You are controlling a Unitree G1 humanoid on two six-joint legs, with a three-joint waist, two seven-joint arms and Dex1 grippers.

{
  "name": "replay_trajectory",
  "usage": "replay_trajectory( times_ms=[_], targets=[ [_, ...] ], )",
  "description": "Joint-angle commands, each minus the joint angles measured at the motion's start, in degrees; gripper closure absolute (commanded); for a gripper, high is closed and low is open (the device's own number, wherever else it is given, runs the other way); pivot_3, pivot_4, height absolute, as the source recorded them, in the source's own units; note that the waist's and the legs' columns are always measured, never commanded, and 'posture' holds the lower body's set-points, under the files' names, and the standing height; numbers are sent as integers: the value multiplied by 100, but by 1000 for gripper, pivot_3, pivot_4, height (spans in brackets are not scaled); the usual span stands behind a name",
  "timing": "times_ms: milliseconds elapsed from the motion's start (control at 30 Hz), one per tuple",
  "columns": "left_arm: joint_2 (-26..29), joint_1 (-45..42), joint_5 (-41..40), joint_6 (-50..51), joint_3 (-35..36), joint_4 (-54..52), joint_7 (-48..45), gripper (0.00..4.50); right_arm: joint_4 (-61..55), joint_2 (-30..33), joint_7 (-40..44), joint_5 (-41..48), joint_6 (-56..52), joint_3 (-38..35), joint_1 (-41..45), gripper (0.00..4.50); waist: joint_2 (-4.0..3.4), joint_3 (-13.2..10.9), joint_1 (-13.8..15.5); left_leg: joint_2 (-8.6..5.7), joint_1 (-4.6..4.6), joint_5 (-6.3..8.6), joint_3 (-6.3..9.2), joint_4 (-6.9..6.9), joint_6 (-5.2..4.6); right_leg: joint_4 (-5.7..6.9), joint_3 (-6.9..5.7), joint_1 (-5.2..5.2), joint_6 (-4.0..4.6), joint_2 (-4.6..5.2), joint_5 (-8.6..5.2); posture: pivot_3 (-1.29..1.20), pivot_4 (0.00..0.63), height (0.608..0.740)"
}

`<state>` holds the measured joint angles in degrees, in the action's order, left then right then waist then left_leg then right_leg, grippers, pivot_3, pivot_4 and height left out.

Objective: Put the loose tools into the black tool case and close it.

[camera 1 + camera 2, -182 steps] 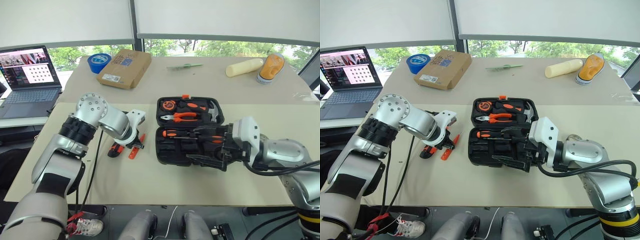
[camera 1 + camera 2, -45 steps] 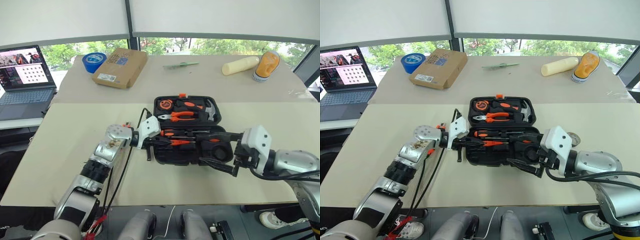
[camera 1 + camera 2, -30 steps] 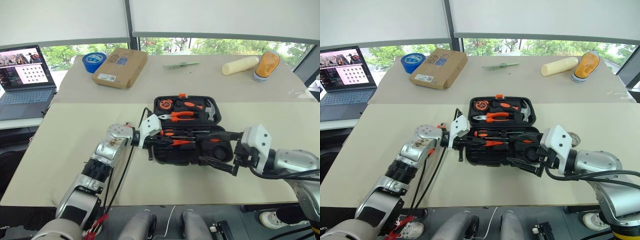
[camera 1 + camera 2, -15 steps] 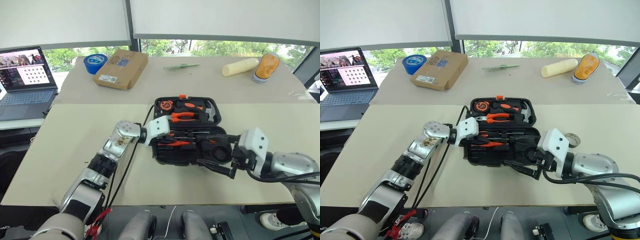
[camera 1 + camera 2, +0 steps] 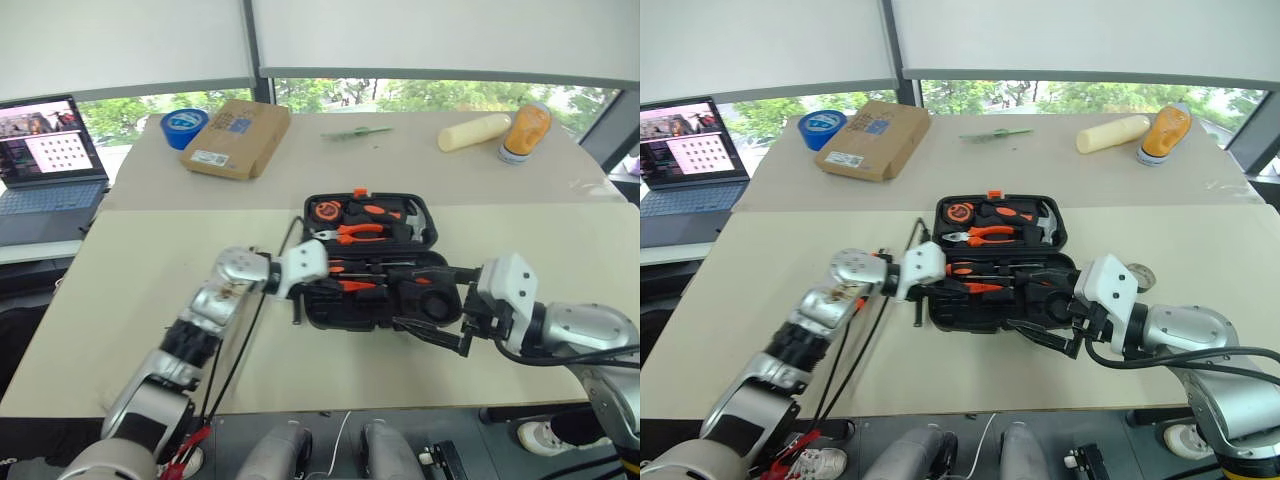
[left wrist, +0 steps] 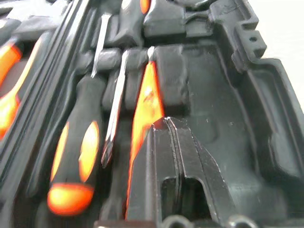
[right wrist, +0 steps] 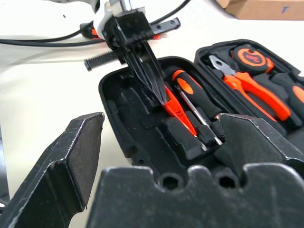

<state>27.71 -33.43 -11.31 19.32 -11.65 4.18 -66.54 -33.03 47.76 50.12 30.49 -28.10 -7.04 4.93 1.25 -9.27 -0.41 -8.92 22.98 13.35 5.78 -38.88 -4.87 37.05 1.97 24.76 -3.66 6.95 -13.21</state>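
Beige table (image 5: 120, 270) w/ a second one (image 5: 420, 150) butted behind it, seam running across. Windows (image 5: 420, 92) along the back, white blinds (image 5: 440, 35) pulled most of the way down, green trees & daylight in the strip below. Laptop (image 5: 45, 155) open on a lower side desk at far left; dark floor under the near table edge.

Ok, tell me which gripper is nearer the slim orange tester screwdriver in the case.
Left. The left gripper has its shut tips at the slim orange tester screwdriver; the right gripper, jaws open, hovers off the case's right end.
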Motion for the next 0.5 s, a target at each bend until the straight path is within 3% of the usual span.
replay_trajectory(
  times_ms=[33,67,233,333,500],
  targets=[
    [682,530,-1273,1294,1085,-1793,-18,3442,137,-50,204,56,102,175,363,0,-1,1,-37,3,12,-6,-1,2,12,5,0,20,0,-1,0,0,150,735],
    [806,646,-1394,1491,1196,-2020,80,3002,181,-53,247,69,113,199,405,0,-3,1,-38,3,16,-9,0,3,17,8,-1,26,1,-2,0,0,150,735],
    [1357,2057,-2199,2830,3121,-3324,1112,1186,609,-118,808,265,93,455,976,0,-3,0,-24,1,9,-8,-3,3,17,-2,2,25,1,-5,0,0,150,735],
    [1535,2978,-2248,3092,4030,-3642,1388,99,835,-126,1154,359,104,553,1247,0,-3,-1,16,4,0,-6,-2,3,15,-4,-1,25,1,-8,0,0,150,735],
    [1815,4678,-1959,2863,5251,-3909,1277,17,1178,-223,1516,271,194,805,1681,0,-2,-2,32,9,-9,4,-12,15,14,-17,8,23,6,-10,1,0,150,735]
  ],
)
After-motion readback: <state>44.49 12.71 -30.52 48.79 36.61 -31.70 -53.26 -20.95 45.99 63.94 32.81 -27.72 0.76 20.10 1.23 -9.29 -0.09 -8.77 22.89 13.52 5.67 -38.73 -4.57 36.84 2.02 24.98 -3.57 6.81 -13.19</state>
